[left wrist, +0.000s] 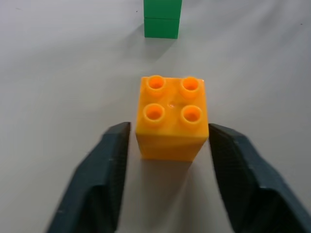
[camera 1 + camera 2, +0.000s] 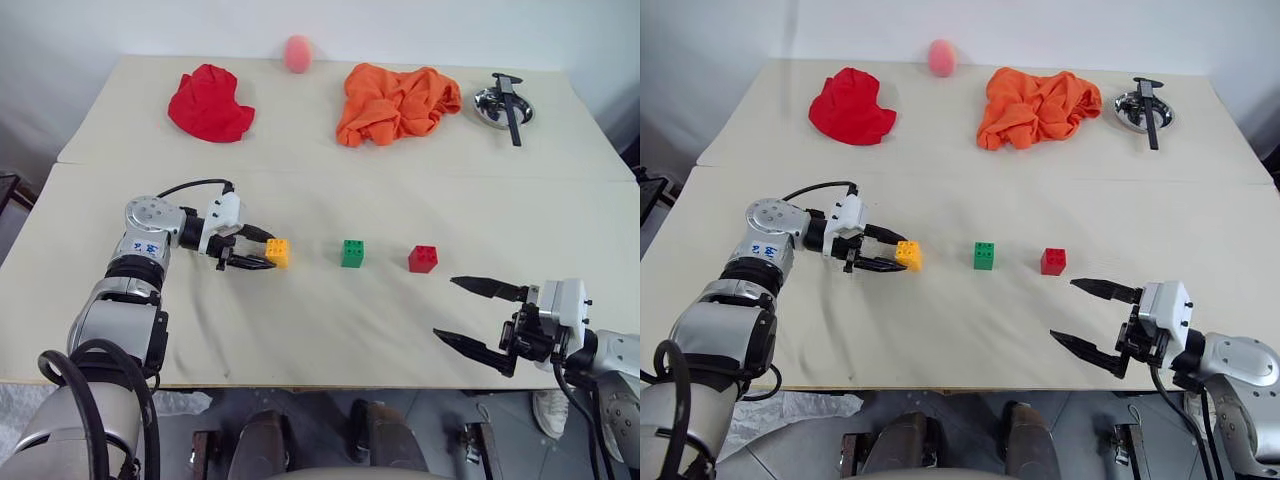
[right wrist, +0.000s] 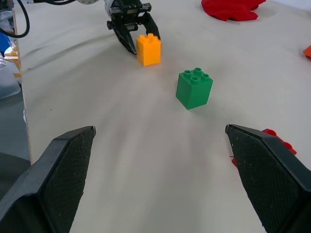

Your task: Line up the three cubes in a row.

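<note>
Three studded cubes stand in a row across the middle of the table (image 2: 300, 330): a yellow-orange cube (image 2: 278, 252) on the left, a green cube (image 2: 352, 253) in the middle, a red cube (image 2: 423, 259) on the right. My left gripper (image 2: 268, 251) reaches in from the left and straddles the yellow-orange cube. Its fingers (image 1: 104, 174) stand open, with thin gaps to the cube's sides, and the cube rests on the table. My right gripper (image 2: 444, 307) hovers wide open near the front edge, below and right of the red cube, holding nothing.
At the back lie a red cloth (image 2: 210, 103), a pink ball (image 2: 297, 53), an orange cloth (image 2: 395, 103) and a metal bowl (image 2: 490, 108) with a black tool in it. A seam crosses the table behind the cubes.
</note>
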